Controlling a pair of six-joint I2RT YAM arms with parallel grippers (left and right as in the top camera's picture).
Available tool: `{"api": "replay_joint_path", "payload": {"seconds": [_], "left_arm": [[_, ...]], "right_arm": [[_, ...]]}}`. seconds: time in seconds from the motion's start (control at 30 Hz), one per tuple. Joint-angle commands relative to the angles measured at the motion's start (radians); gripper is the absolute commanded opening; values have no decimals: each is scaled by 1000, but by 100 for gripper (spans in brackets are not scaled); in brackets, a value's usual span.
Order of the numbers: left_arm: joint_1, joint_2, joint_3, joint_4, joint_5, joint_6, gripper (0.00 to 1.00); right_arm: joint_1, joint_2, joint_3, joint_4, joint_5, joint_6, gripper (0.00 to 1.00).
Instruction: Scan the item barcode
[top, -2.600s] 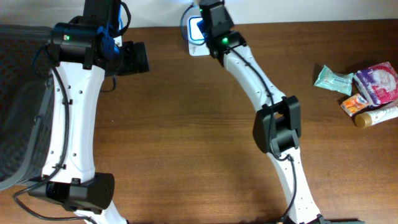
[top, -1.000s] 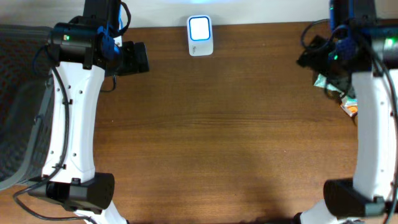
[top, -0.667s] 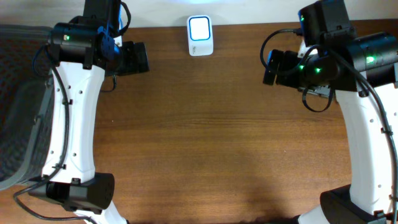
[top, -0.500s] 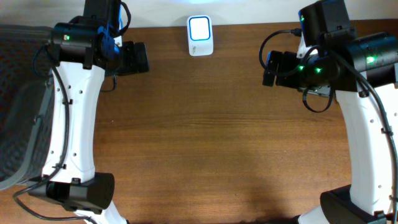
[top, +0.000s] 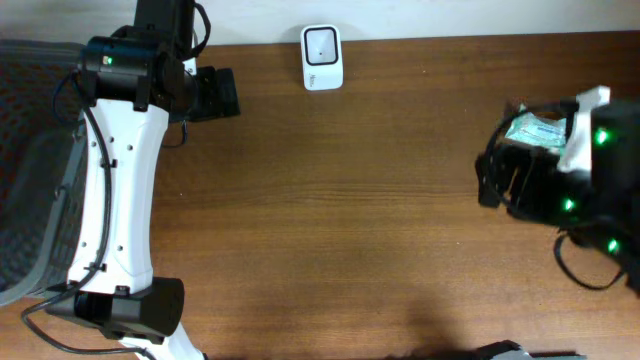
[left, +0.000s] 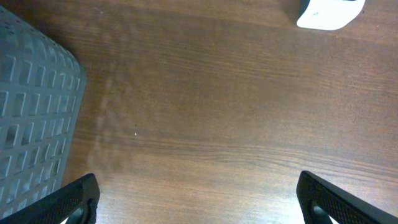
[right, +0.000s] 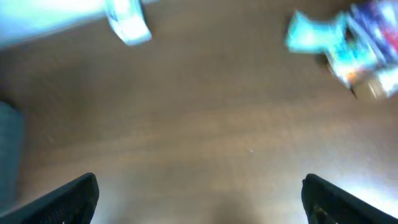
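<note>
The white barcode scanner (top: 322, 57) stands at the table's back edge; it also shows as the scanner (left: 329, 11) in the left wrist view and as a blurred scanner (right: 129, 28) in the right wrist view. A teal packet (top: 535, 128) lies at the right, with the other items hidden under the right arm. The right wrist view shows that teal packet (right: 314, 34) beside a purple pack (right: 373, 25) and a tube (right: 373, 90), all blurred. My left gripper (left: 199, 202) is open and empty over bare wood. My right gripper (right: 202, 199) is also open and empty, well short of the items.
A grey mesh basket (top: 30, 200) stands off the table's left side, and the basket (left: 31, 124) fills the left of the left wrist view. The left arm (top: 115, 180) runs along the left side. The right arm (top: 565, 185) is blurred with motion at the right.
The right arm has swung from the back right toward the front right, uncovering the teal packet. The scanner's blue light has gone out. The left arm has not moved.
</note>
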Motion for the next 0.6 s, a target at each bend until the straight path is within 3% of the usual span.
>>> {"api": "replay_joint_path", "payload": {"seconds": [0.0, 0.17, 0.33, 0.47, 0.57], "left_arm": [[3, -6, 7, 0, -6, -3, 99], [3, -6, 7, 0, -7, -3, 99], [3, -6, 7, 0, -6, -3, 99], [3, -6, 7, 0, -6, -3, 99], [3, -6, 7, -1, -6, -3, 99]], "right_arm": [[5, -105, -208, -4, 91, 123, 99], [-20, -336, -528, 145, 92, 127, 98], [-63, -706, -928, 516, 81, -82, 99], [-63, -846, -1062, 599, 117, -76, 99], [-63, -900, -1065, 599, 127, -69, 99]]}}
